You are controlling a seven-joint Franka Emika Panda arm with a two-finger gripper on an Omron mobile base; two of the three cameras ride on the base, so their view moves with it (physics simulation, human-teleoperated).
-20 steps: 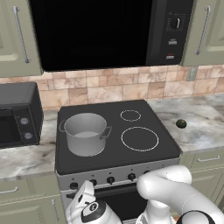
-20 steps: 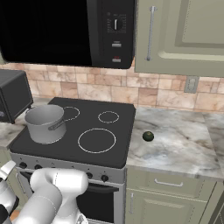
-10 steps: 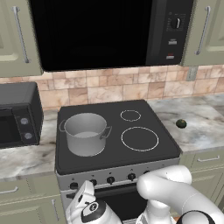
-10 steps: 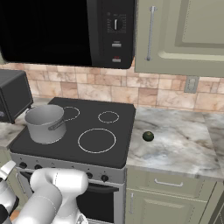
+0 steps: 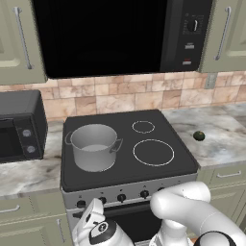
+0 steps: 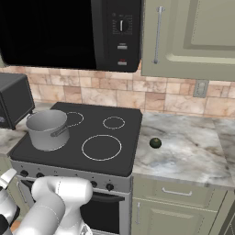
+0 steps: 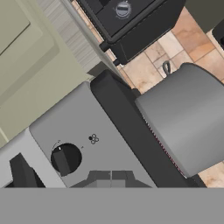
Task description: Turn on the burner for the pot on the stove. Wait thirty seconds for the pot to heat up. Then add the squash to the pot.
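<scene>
Marble table (image 6: pixel 193 151) holds the squash (image 6: pixel 155 142) while the pincer (image 7: pixel 109 177), tips together, stays still near a stove knob (image 7: pixel 65 159), which is already turned, so waiting likely comes next to heat the pot (image 5: pixel 94 146).

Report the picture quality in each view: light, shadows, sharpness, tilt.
Left base view: flat, even light, a soft shadow inside the pot, no glare on the stove. Right base view: equally even and sharp; the squash reads clearly. Hand view: rolled steeply, slightly soft; a knob looms large.
</scene>
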